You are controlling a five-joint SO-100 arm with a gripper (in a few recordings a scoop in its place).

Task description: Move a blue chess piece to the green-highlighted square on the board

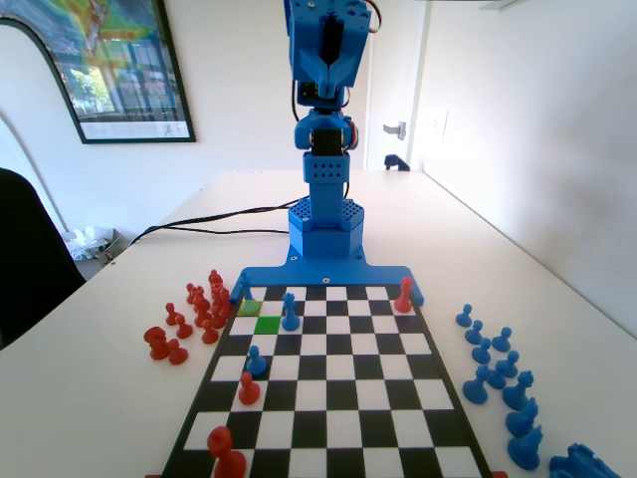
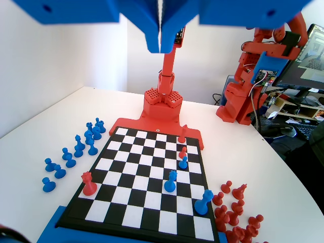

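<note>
Item: blue two-finger gripper (image 2: 161, 38), raised high above the board, jaws pressed together, holding nothing. Step, as judged: approach not yet begun.

Item: flat black-and-white chequered chessboard (image 1: 328, 398), smooth, matte.

Item: bright green-highlighted square (image 1: 267, 325), second row from the board's arm-end edge, near its left edge in the fixed view, unoccupied.

Item: small blue plastic pawn (image 1: 256, 360), ball head, flared base, glossy; stands nearer the camera-end edge than the green square, apart from it. Next move likely calls for opening the jaws, descending over the pawn's head.

Item: taller slim blue piece (image 1: 289, 313), just beside the green square; a possible obstruction.

Bright daylight, soft shadows, sharp focus, slight edge distortion.
</note>
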